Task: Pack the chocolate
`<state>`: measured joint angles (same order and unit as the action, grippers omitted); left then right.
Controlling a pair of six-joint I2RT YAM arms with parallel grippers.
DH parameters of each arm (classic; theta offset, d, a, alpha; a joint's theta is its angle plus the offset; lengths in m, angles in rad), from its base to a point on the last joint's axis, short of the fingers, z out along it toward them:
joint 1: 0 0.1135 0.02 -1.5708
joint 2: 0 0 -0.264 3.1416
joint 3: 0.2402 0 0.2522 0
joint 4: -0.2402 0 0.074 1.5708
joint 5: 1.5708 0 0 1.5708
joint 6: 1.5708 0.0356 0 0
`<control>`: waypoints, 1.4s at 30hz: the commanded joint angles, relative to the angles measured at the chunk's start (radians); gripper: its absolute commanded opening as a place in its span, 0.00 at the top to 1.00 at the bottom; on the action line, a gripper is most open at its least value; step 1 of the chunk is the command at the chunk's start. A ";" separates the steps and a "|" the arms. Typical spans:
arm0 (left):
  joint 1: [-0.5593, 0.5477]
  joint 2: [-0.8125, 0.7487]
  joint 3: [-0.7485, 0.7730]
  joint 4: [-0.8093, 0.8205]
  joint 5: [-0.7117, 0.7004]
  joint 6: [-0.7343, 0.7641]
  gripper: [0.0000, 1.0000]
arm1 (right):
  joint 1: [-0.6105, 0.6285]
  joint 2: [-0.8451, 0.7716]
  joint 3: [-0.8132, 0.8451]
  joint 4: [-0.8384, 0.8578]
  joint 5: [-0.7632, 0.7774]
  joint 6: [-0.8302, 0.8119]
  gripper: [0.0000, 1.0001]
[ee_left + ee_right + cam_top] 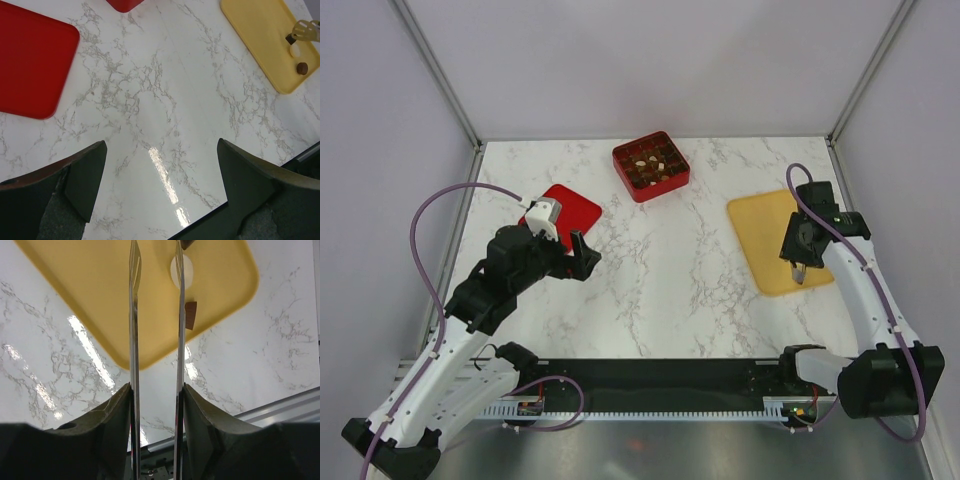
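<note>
Several chocolate pieces [648, 163], dark and pale, lie in the cells of a red gridded box [672, 180] at the back centre. On the yellow tray [765, 235] at the right lie a pale piece [187, 271] and a brown piece [191, 315], and a dark one [290, 37] shows by the tong tips. My right gripper [156, 387] hangs over the tray's near end, part open around the handles of thin metal tongs [134, 315]. The blades stand apart with nothing between them. My left gripper [162, 155] hovers wide open over bare marble left of centre.
A flat red lid [570, 208] lies at the left, just behind the left gripper. The marble table [670, 280] ends at a black rail along the near edge. Grey walls with metal posts close in the back and sides.
</note>
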<state>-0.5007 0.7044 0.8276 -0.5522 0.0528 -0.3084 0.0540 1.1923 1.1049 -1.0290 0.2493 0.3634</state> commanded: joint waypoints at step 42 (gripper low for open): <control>0.002 0.001 0.010 0.011 0.015 0.034 0.00 | -0.135 -0.076 -0.146 0.115 -0.163 0.031 0.62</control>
<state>-0.5007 0.7086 0.8276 -0.5522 0.0582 -0.3084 -0.0761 1.1446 0.9295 -0.9390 0.0994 0.3962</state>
